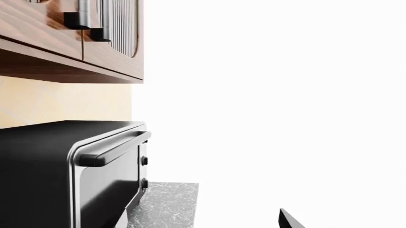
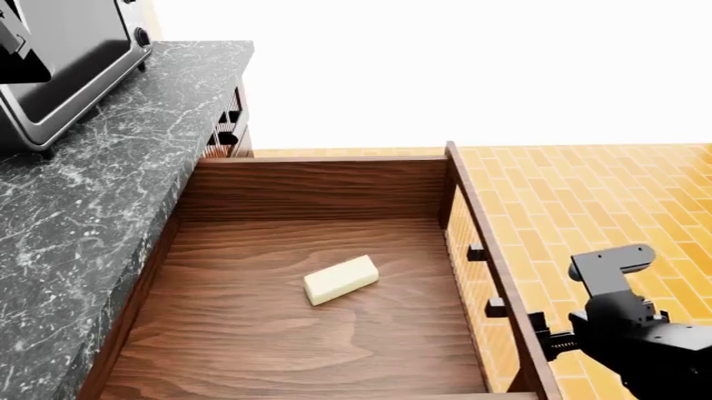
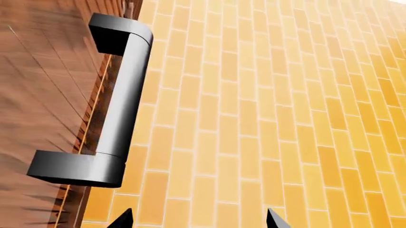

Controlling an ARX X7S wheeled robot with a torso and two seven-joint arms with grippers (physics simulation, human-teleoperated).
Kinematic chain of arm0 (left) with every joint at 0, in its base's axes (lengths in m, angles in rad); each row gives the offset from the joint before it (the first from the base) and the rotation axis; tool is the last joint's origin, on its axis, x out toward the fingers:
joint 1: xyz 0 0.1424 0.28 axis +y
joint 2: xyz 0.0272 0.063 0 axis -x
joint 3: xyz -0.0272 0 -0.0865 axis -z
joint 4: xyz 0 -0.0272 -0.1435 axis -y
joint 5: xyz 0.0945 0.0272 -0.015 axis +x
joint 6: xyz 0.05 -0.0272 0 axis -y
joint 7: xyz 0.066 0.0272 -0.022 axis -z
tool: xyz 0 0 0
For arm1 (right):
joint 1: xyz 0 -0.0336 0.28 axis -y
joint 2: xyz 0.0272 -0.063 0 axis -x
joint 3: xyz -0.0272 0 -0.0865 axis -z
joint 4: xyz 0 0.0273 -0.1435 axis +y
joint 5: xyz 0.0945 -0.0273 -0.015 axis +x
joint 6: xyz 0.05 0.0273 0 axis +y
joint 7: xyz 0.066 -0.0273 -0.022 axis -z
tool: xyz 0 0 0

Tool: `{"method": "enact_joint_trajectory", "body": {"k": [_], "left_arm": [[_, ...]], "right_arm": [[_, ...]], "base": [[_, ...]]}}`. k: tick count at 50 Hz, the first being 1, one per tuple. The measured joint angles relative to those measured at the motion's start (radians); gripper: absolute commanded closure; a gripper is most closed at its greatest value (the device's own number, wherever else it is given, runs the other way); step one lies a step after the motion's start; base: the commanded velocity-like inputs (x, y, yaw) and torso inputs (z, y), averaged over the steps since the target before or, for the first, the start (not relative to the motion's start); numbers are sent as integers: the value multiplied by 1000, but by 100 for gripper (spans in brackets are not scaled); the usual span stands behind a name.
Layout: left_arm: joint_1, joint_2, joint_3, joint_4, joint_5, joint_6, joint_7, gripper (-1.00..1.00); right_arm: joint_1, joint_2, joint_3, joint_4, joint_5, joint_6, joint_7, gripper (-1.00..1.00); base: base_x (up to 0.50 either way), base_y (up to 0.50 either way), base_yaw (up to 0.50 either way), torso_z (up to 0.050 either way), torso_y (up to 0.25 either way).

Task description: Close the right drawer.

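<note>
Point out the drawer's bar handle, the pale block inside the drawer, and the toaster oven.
bar handle (image 3: 123, 102), right wrist view, middle of the metal bar.
pale block (image 2: 340, 279), head view, its top face.
toaster oven (image 1: 60, 142), left wrist view, its black top.

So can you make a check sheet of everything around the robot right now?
Surface: grey marbled counter beside the drawer, carrying the oven.
Job's things: right drawer pulled wide open; its metal bar handle untouched.
Clutter: one pale yellow block lying on the drawer floor; black toaster oven on the counter.
Claws: right claw open, tips apart, near the handle but not touching; left claw, only one tip shows, state unclear.
Cables: nothing seen.
Surroundings: orange brick-pattern floor; wooden wall cabinets above the oven.
</note>
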Motion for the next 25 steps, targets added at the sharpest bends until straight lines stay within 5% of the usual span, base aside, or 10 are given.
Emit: {"method": "enact_joint_trajectory", "body": {"k": [25], "left_arm": [[-10,-4,10,1,-2,6,-3,-100]], "right_arm": [[-7,-20,4,-50,-18,21,34,-100]], "base": [[0,0,0,0,0]]}}
